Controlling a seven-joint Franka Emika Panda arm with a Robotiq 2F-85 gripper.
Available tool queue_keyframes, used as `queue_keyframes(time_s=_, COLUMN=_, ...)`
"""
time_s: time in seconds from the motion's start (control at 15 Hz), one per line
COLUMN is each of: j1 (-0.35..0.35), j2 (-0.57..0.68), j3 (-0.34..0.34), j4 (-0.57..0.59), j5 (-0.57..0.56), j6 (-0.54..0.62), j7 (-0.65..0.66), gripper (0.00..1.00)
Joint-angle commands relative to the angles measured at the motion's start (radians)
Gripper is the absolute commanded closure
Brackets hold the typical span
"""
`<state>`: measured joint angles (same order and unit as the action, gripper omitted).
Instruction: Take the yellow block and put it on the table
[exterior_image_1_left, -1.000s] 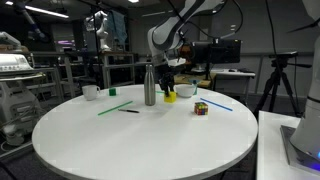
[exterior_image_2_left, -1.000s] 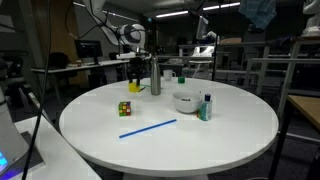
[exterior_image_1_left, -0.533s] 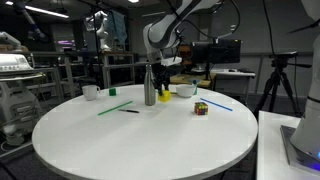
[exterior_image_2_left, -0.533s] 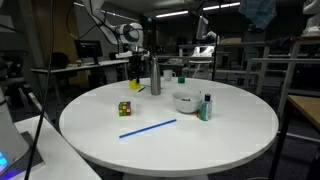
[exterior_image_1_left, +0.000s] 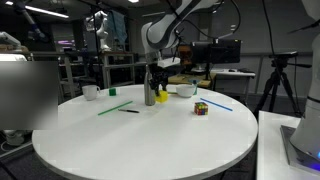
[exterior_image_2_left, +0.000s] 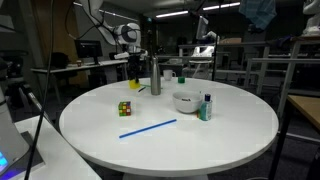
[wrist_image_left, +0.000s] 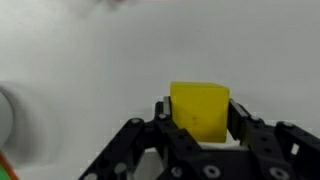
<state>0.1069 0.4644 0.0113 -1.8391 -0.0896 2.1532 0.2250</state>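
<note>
My gripper (wrist_image_left: 199, 120) is shut on the yellow block (wrist_image_left: 200, 103), which sits between the two black fingers in the wrist view. In both exterior views the gripper (exterior_image_1_left: 160, 84) (exterior_image_2_left: 135, 72) points down and holds the yellow block (exterior_image_1_left: 162, 97) (exterior_image_2_left: 135, 86) low over the round white table (exterior_image_1_left: 140, 140) (exterior_image_2_left: 200, 140), just beside the steel bottle (exterior_image_1_left: 149, 85) (exterior_image_2_left: 155, 77). I cannot tell whether the block touches the table top.
A white bowl (exterior_image_1_left: 186, 91) (exterior_image_2_left: 185, 101) and the multicoloured cube (exterior_image_1_left: 201, 108) (exterior_image_2_left: 126, 109) stand near the gripper. A white cup (exterior_image_1_left: 90, 93), a tiny green block (exterior_image_1_left: 112, 92), a green straw (exterior_image_1_left: 113, 107), a blue straw (exterior_image_2_left: 148, 128) and a small bottle (exterior_image_2_left: 206, 107) also lie on the table.
The gripper has carried the yellow block a little away from the white bowl towards the steel bottle. It has hardly moved in the last half second.
</note>
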Motion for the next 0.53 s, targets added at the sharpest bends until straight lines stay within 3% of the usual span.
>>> queue_keyframes(time_s=0.0, j1=0.018, j2=-0.002, j3=-0.019, j4=-0.028, j5=-0.023, j6=0.051, j7=0.055, gripper=0.70)
queue_keyframes(time_s=0.47, j1=0.015, j2=0.062, j3=-0.041, j4=-0.037, j5=-0.020, j6=0.134, j7=0.082, gripper=0.70)
